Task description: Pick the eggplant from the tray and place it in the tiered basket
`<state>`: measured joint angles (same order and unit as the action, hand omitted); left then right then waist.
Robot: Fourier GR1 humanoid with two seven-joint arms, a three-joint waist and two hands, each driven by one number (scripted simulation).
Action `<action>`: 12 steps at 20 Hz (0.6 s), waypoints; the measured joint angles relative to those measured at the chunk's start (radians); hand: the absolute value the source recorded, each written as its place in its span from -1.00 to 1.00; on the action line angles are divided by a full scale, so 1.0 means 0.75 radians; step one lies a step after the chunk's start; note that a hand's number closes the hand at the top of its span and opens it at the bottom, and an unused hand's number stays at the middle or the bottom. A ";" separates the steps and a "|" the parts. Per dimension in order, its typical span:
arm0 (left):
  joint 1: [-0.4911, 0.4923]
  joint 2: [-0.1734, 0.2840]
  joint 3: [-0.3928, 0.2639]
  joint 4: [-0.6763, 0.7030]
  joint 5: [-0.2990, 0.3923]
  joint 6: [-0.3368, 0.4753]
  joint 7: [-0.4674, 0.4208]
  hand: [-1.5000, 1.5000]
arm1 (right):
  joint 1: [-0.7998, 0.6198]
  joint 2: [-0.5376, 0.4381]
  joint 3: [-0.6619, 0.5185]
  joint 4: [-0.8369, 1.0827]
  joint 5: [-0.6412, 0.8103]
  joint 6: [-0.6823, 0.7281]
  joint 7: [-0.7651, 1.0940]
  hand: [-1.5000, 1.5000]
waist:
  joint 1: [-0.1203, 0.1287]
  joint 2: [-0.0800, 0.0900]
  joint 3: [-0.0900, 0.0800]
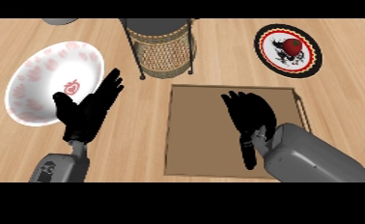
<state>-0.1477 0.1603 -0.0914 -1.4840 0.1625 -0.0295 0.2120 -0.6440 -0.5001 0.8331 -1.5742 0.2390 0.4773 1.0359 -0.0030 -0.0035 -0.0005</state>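
The brown tray (189, 136) lies on the counter right of the middle. My right hand (251, 114) is low over the tray's middle, and a dark mass under it merges with the hand. I cannot make out the eggplant apart from the hand. The tiered basket (165, 49), wicker with a black wire frame and a grey top tier, stands at the back centre, just beyond the tray's far left corner. My left hand (89, 109) rests open at the left, fingers up, overlapping the near edge of a white plate.
A white plate (43, 80) with a red pattern lies at the left. A black-rimmed plate (287, 50) with a red fruit motif sits at the back right. A grey object (61, 21) shows at the back left edge.
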 measured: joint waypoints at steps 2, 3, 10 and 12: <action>-0.007 0.002 0.008 -0.010 0.000 0.002 0.015 0.00 | 0.015 -0.018 -0.014 -0.003 0.030 0.012 -0.013 -1.00 | 0.001 0.001 0.000; -0.018 0.003 0.014 -0.002 0.002 -0.002 0.017 0.00 | 0.037 -0.028 -0.015 -0.017 0.055 0.013 -0.020 -1.00 | 0.000 0.001 0.000; -0.018 -0.012 0.024 0.001 -0.005 -0.016 0.033 0.00 | 0.142 -0.030 -0.087 -0.016 0.210 0.036 -0.081 -1.00 | 0.002 0.003 0.000; -0.043 -0.021 0.029 0.019 -0.013 -0.013 0.039 0.00 | 0.153 0.006 -0.114 0.028 0.258 0.043 -0.104 -1.00 | 0.004 0.004 0.000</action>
<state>-0.1800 0.1445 -0.0697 -1.4695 0.1527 -0.0393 0.2409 -0.5289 -0.4953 0.7475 -1.5529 0.4322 0.5095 0.9582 -0.0004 -0.0007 -0.0002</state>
